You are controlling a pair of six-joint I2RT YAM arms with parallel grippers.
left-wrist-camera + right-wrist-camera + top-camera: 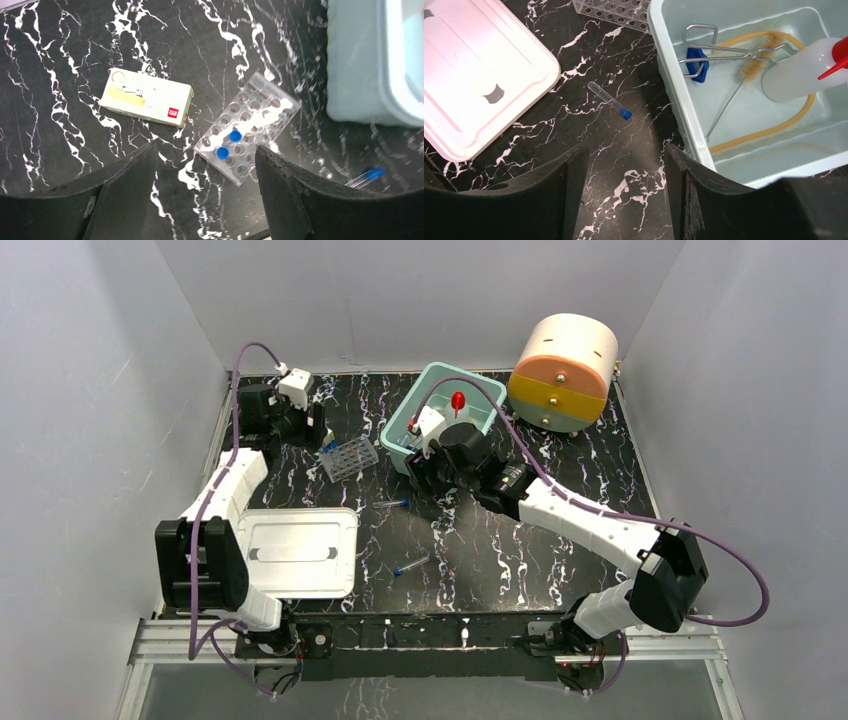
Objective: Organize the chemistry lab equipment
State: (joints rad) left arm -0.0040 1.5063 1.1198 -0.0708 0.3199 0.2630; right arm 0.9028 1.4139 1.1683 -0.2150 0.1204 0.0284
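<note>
Your left arm (pixel 235 485): reaches forward from its base, elbow folded back beside the base, wrist tipped downward. Your left gripper (pixel 205 155): faces down, left fingers (pixel 125 195) spread wide apart, holding nothing. Your right arm (pixel 580 520): stretches forward and across toward your left, forearm low. Your right gripper (pixel 626 150): faces down, right fingers (pixel 549 200) parted wide, holding nothing.

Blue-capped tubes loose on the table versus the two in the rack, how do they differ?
The loose tubes lie flat on the table, clear bodies in full view; the racked tubes stand upright in the tube rack, only caps showing. The loose tubes lie well apart; the racked tubes sit in neighbouring holes. All have blue caps.
</note>
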